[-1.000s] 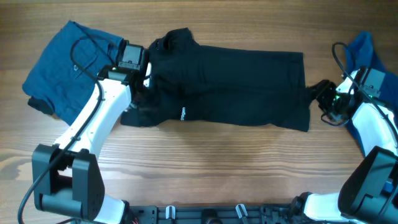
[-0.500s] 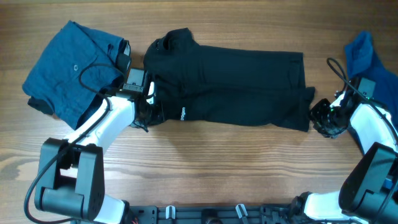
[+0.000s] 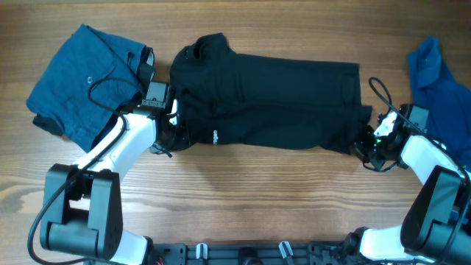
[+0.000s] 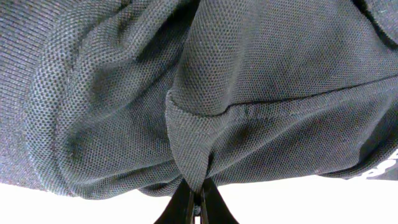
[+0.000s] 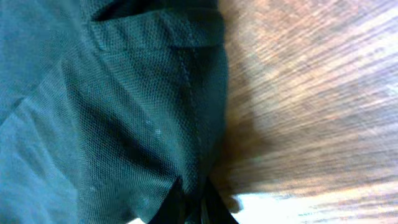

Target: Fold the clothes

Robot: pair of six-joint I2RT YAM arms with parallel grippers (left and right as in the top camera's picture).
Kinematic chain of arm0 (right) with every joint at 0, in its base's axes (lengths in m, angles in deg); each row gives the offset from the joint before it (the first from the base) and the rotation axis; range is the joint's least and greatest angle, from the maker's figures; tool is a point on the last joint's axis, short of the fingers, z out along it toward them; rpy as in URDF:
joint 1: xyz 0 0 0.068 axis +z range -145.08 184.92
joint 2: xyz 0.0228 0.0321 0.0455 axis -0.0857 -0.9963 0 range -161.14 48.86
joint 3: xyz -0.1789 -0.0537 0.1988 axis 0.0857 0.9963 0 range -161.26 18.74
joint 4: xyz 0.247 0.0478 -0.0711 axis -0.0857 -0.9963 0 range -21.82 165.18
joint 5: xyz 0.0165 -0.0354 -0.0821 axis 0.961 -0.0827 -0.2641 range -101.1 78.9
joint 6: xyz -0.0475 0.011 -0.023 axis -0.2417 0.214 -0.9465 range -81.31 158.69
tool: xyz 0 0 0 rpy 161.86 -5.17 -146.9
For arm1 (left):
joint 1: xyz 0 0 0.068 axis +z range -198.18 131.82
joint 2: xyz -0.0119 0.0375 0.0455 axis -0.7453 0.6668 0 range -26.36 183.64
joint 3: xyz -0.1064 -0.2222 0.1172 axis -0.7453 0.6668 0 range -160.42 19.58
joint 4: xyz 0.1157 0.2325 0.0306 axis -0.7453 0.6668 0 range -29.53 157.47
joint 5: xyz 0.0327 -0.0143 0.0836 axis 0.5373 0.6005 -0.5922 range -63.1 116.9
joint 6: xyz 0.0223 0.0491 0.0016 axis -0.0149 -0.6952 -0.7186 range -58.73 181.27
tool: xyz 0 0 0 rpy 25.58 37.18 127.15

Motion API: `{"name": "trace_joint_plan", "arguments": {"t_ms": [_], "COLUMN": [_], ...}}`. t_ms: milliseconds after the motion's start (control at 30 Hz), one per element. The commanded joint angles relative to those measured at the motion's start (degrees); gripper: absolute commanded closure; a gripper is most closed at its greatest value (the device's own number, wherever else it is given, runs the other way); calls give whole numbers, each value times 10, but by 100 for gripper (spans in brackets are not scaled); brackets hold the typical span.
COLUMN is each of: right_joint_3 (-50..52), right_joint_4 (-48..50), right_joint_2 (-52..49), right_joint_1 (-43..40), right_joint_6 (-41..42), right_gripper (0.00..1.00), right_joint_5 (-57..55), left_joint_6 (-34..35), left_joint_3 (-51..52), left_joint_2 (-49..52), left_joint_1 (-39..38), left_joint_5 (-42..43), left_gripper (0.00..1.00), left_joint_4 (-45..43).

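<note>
A large black T-shirt (image 3: 280, 96), one of the clothes, lies flat and lengthwise across the middle of the table, with a small white logo (image 3: 216, 136) near its front left. My left gripper (image 3: 174, 137) sits at the shirt's front left corner. In the left wrist view it (image 4: 198, 202) is shut on a pinched fold of the black fabric (image 4: 249, 74). My right gripper (image 3: 366, 149) is at the front right corner. The right wrist view shows it (image 5: 198, 208) shut on the shirt's hem (image 5: 186, 106).
A darker blue buttoned garment (image 3: 81, 81) lies crumpled at the back left, close to my left arm. A plain blue shirt (image 3: 441, 73) lies at the right edge behind my right arm. Bare wooden table (image 3: 265, 199) stretches in front of the black shirt.
Both grippers came down to the black shirt's front corners and closed on the fabric. The right one also slid left onto the hem.
</note>
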Motion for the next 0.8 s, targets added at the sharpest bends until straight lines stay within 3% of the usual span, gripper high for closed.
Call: {"name": "trace_joint_plan", "arguments": {"t_ms": [0, 100, 333, 500, 600, 633, 700, 767], "right_joint_3": [-15, -43, -104, -104, -104, -104, -107, -120], "right_joint_4": [-30, -55, -76, -88, -110, -114, -117, -118], "right_joint_2": [-1, -1, -1, -1, -1, -1, -1, -1], "right_joint_1": [-13, -45, -104, -103, -103, -105, -111, -125], "right_joint_6": [18, 48, 38, 36, 37, 38, 68, 90], "right_gripper": [96, 96, 96, 96, 69, 54, 47, 46], "right_joint_5": [-120, -186, -161, -155, -153, -172, -210, -206], "left_joint_6": [3, 3, 0, -2, -3, -3, -16, -59], "left_joint_3": [4, 1, -7, -7, -7, -8, -13, -36], "left_joint_2": [0, 0, -49, -56, -56, -56, -59, -73], "left_joint_1": [4, 13, 84, 86, 86, 86, 86, 79], "left_joint_5": [-12, -20, -12, -7, -5, 5, 32, 75], "left_gripper": [96, 96, 96, 96, 96, 96, 92, 85], "left_joint_4": [7, 28, 78, 105, 108, 108, 108, 127]}}
